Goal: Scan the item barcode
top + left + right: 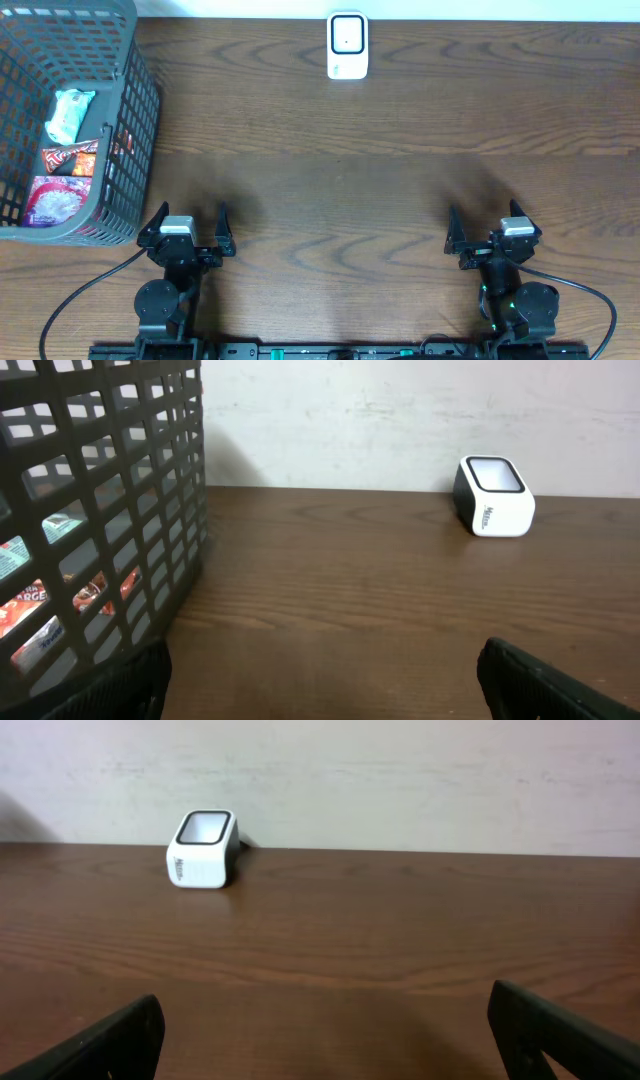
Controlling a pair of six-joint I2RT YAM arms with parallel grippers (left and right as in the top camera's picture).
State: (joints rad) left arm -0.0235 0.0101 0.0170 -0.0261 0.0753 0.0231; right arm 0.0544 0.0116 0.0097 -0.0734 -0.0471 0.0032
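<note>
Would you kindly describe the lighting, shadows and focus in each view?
Overhead: even light, with soft shadows on the brown wooden table ahead of the left pincer and right pincer. Left wrist: the dark grey plastic mesh basket looms close and slightly soft; the white box-shaped scanner is sharp. Right wrist: its fingers are dark, blurred silhouettes.

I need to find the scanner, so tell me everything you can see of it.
The scanner is a small white box, plastic by its look, with rounded corners, a dark-framed window on its slanted top and small lettering on one side. It stands upright at the middle of the far edge of the table, touching nothing else.
</note>
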